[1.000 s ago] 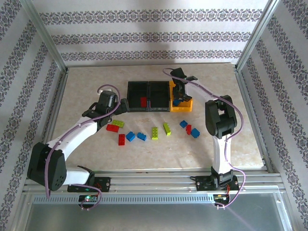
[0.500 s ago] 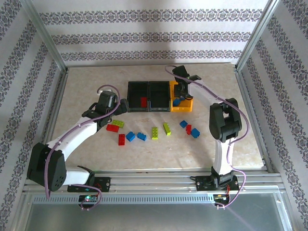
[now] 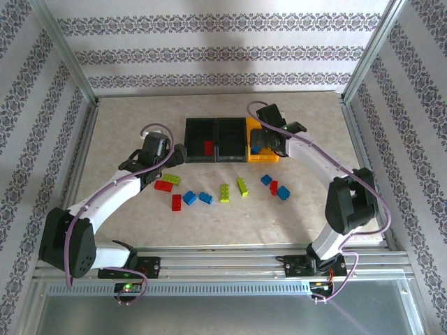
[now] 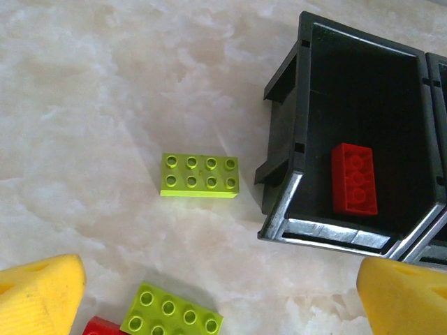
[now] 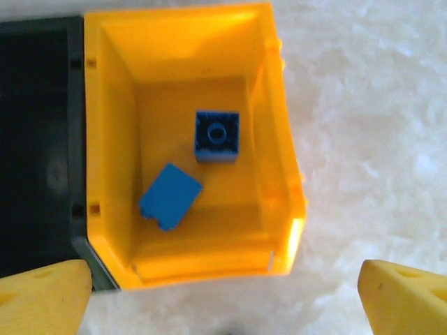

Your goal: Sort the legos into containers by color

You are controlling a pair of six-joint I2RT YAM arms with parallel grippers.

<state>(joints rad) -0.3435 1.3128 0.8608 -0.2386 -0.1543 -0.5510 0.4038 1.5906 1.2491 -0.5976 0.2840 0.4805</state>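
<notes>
Right gripper (image 5: pixel 223 300) has popped open over the yellow bin (image 5: pixel 276 139); the open left gripper (image 4: pixel 222 296) faces a lime lego (image 4: pixel 199 174) just ahead, long axis finger-to-finger.

Top cam high rear; wrist cams close, straight down; bins (image 3: pixel 216 139) shared.

You have three joined bins: two black bins (image 3: pixel 230 139) and one yellow bin (image 5: pixel 115 139). You can count four red bricks (image 3: pixel 164 185), six blue bricks (image 3: pixel 189 198) and four lime bricks (image 3: pixel 225 192).
</notes>
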